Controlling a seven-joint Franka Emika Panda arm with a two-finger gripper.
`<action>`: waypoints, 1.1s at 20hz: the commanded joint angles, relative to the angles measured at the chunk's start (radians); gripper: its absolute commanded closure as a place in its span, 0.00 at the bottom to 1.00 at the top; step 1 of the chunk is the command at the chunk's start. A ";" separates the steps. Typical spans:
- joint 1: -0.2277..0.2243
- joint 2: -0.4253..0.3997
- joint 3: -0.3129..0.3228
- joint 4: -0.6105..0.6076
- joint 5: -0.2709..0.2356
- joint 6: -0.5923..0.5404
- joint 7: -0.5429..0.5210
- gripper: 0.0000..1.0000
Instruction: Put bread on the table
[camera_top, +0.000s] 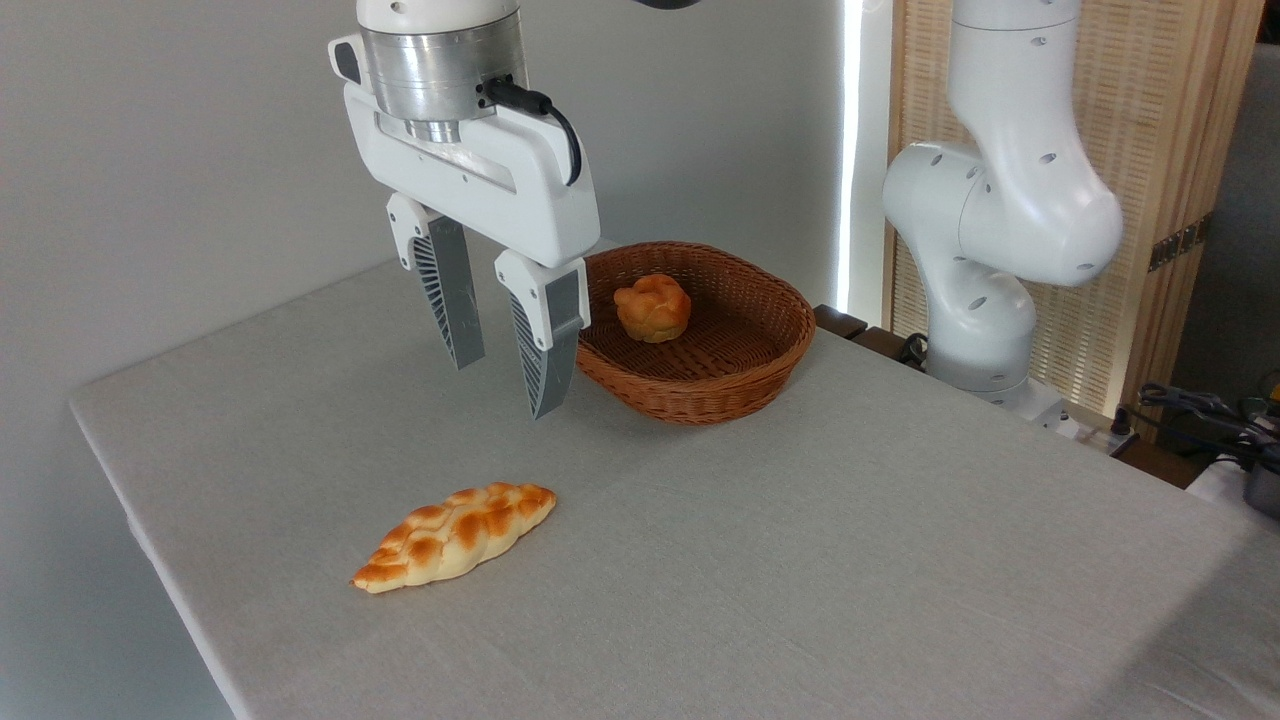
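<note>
Bread (455, 537) on near desk (800, 560), likely light, soft; best pinched mid-length. End effector (500, 375) above, parted, empty.

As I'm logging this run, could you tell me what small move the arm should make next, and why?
Probably lift clear and stop: the bread already lies on the table, outside the basket, and the gripper hangs above the table behind it with jaws open, holding nothing.

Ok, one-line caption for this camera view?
Braided bread lies on the table; open gripper hangs above, empty.
</note>
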 joint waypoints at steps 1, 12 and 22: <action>0.052 -0.007 -0.079 -0.004 0.008 -0.004 -0.004 0.00; 0.052 -0.005 -0.111 -0.004 0.017 -0.029 0.007 0.00; 0.051 -0.004 -0.117 -0.004 0.111 -0.030 0.005 0.00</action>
